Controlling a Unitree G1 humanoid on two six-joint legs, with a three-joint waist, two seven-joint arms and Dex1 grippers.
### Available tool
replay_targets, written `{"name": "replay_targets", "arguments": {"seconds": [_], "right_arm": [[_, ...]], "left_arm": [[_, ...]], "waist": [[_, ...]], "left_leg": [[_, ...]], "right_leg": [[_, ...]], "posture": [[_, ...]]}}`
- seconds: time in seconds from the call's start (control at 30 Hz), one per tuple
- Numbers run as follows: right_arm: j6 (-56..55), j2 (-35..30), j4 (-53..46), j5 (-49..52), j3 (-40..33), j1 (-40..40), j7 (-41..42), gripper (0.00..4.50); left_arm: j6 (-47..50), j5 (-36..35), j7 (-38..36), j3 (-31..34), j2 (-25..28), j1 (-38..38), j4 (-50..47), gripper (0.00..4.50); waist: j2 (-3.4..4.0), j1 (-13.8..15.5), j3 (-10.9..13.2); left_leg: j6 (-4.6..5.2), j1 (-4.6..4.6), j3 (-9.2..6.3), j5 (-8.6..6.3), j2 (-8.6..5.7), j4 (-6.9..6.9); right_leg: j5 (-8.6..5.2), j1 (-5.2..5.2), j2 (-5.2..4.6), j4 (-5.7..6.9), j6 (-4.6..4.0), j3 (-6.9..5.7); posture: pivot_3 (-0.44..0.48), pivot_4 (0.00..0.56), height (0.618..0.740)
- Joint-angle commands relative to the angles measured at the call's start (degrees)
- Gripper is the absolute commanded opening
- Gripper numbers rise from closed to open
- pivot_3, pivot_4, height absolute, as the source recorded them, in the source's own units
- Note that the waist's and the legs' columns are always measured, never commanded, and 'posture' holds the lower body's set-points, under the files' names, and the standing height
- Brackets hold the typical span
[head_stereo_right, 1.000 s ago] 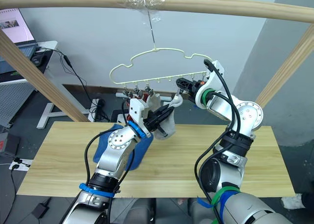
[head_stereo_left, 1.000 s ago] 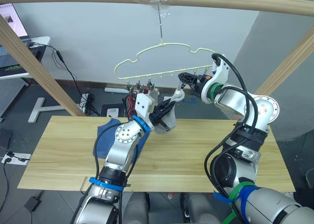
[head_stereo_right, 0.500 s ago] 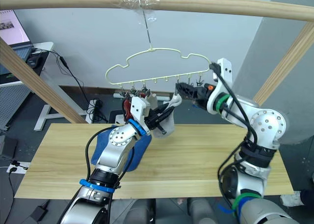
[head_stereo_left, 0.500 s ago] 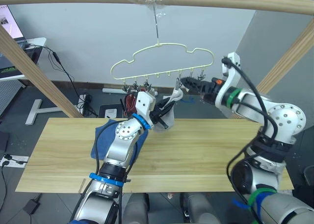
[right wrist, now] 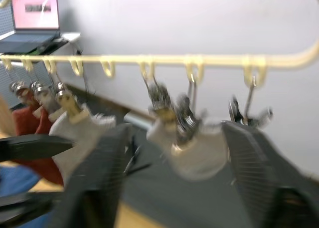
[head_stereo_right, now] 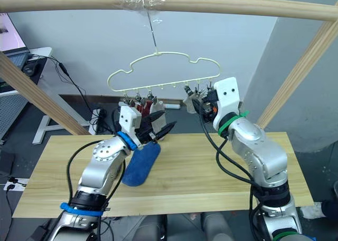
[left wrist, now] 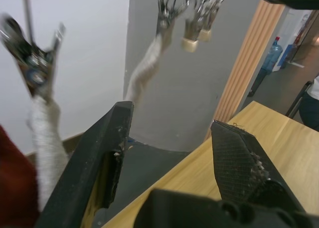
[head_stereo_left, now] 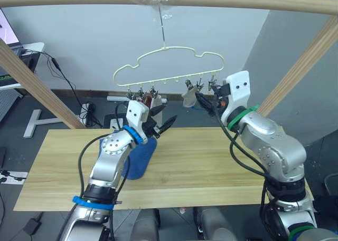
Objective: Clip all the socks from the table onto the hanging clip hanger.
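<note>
Your left claw (head_stereo_left: 160, 124) is spread open and empty, raised above the surface (head_stereo_left: 211, 162) just below the clip hanger (head_stereo_left: 169, 67). Your right claw (right wrist: 172, 138) is also open, at a grey sock (head_stereo_left: 189, 97) hanging from a clip. Red and grey socks (head_stereo_left: 149, 100) hang further left. Two blue socks lie on the surface.

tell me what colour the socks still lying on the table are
Blue. The socks lie on the table under the left gripper; the left eye view shows them best.
</note>
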Motion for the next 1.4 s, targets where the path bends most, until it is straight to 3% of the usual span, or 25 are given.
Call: {"name": "replay_targets", "arguments": {"seconds": [0.03, 0.1, 0.2, 0.7, 1.4], "right_arm": [[-4.91, 2.52, -0.67, -3.33, 0.94, 1.01, -1.42, 2.69], [-5.95, 4.03, -0.31, -4.26, 1.21, 1.72, -1.46, 2.37], [-7.23, 5.56, 1.29, -5.85, 1.43, 2.21, -1.97, 1.32], [-12.66, 11.76, 12.51, -11.26, -0.85, 2.85, -3.64, 1.32], [-10.70, 16.50, 16.00, -11.12, -3.75, 1.35, -4.70, 1.32]], "left_arm": [[2.64, -2.65, -0.20, 2.75, 2.18, 0.57, -6.77, 2.83], [3.87, -3.40, 0.12, 3.72, 3.00, 0.73, -8.49, 2.83], [5.05, -3.99, 1.03, 4.86, 3.49, 0.95, -9.74, 2.83], [2.21, -3.15, 3.03, 6.11, 3.63, 0.73, -10.11, 2.83], [2.65, -3.59, 2.80, 6.16, 3.87, 1.44, -11.76, 2.83]], "waist": [[0.00, 0.18, 0.00], [0.00, 0.53, -0.02], [-0.01, 0.81, -0.06], [-0.16, 1.02, -2.28], [-0.12, 0.99, -5.00]], "left_leg": [[0.00, 0.00, -0.02, 0.00, 0.01, 0.00], [-0.01, 0.00, -0.03, 0.01, 0.01, 0.01], [-0.02, 0.00, -0.03, 0.01, 0.00, 0.03], [-0.08, 0.07, -0.01, 0.05, -0.03, 0.10], [-0.02, 0.24, 0.02, 0.09, -0.05, 0.15]], "right_leg": [[0.00, 0.00, 0.00, 0.02, 0.00, -0.01], [0.00, 0.00, 0.00, 0.04, 0.00, -0.01], [0.00, 0.01, -0.01, 0.06, -0.01, -0.02], [0.02, 0.00, -0.03, 0.31, -0.02, -0.03], [0.07, 0.09, 0.00, 0.46, -0.04, 0.04]], "posture": [[-0.102, 0.168, 0.740], [-0.097, 0.159, 0.740], [-0.088, 0.142, 0.740], [-0.048, 0.073, 0.740], [-0.041, 0.066, 0.740]]}}
